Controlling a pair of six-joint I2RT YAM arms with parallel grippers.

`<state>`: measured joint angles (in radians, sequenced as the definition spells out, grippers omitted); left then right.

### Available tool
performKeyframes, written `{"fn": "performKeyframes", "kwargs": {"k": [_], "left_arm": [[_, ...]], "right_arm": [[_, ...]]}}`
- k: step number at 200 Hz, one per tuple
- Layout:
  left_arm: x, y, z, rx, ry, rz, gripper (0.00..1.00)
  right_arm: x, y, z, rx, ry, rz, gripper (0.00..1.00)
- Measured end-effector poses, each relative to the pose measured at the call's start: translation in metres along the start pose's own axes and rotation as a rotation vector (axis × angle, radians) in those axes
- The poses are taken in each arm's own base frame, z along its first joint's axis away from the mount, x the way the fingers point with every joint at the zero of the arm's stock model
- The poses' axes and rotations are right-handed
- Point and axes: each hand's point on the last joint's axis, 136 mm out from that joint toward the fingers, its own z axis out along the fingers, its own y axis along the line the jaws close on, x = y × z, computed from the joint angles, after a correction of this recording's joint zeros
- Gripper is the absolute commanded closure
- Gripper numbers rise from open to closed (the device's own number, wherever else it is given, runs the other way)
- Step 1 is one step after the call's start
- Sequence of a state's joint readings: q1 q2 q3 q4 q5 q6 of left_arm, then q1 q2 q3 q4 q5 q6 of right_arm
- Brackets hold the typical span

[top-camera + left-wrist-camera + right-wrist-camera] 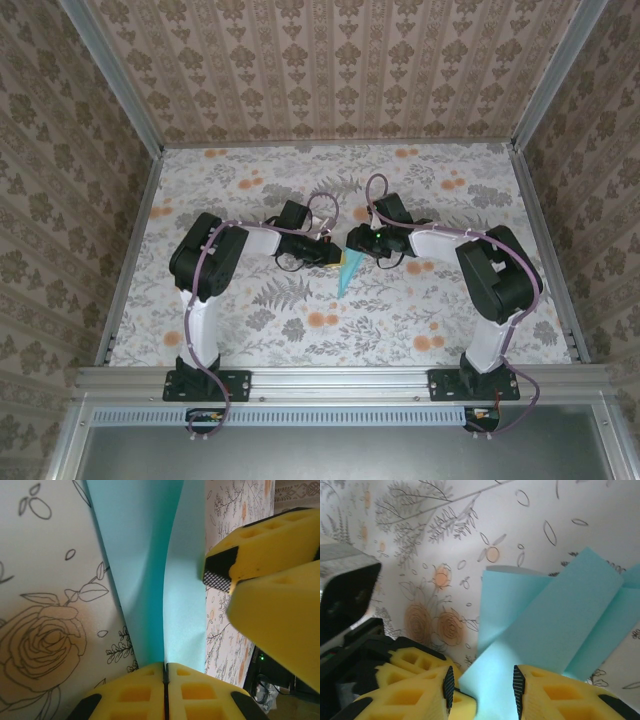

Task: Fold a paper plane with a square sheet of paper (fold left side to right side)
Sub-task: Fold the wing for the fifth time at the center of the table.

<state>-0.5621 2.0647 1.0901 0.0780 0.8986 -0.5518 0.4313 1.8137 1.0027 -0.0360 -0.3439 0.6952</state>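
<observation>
The paper plane (pixel 346 276) is a narrow cyan dart, its tip pointing toward the near edge, between the two grippers at the table's middle. My left gripper (pixel 333 256) is shut on it. In the left wrist view its jaws (pixel 165 672) meet on a raised crease of the cyan paper (pixel 145 555). My right gripper (pixel 354 244) faces it from the right and is open. In the right wrist view its pads (pixel 482 682) stand apart on either side of a lifted flap of the folded paper (pixel 560 610) without pressing it. The right gripper's yellow fingers (pixel 270 545) hang close beside the paper's right edge.
A floral tablecloth (pixel 250 320) covers the table, which is boxed in by patterned walls and a metal frame (pixel 130 250). The left gripper's yellow fingers (pixel 407 660) and dark wrist body (pixel 345 595) crowd the right gripper's left side. Cables (pixel 375 190) loop over both arms.
</observation>
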Motion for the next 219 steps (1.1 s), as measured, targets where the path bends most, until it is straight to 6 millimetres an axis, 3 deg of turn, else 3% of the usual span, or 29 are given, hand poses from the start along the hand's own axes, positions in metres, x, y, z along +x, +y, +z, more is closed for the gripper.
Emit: {"fn": "performKeyframes", "kwargs": {"k": [163,219], "left_arm": [[0.000,0.000,0.001,-0.005,0.018,-0.021,0.90],[0.000,-0.002,0.001,0.002,0.022,-0.021,0.83]], "right_arm": [[0.007,-0.016,0.006,0.058,0.020,0.006,0.61],[0.010,-0.021,0.007,0.073,0.023,0.013,0.60]]}}
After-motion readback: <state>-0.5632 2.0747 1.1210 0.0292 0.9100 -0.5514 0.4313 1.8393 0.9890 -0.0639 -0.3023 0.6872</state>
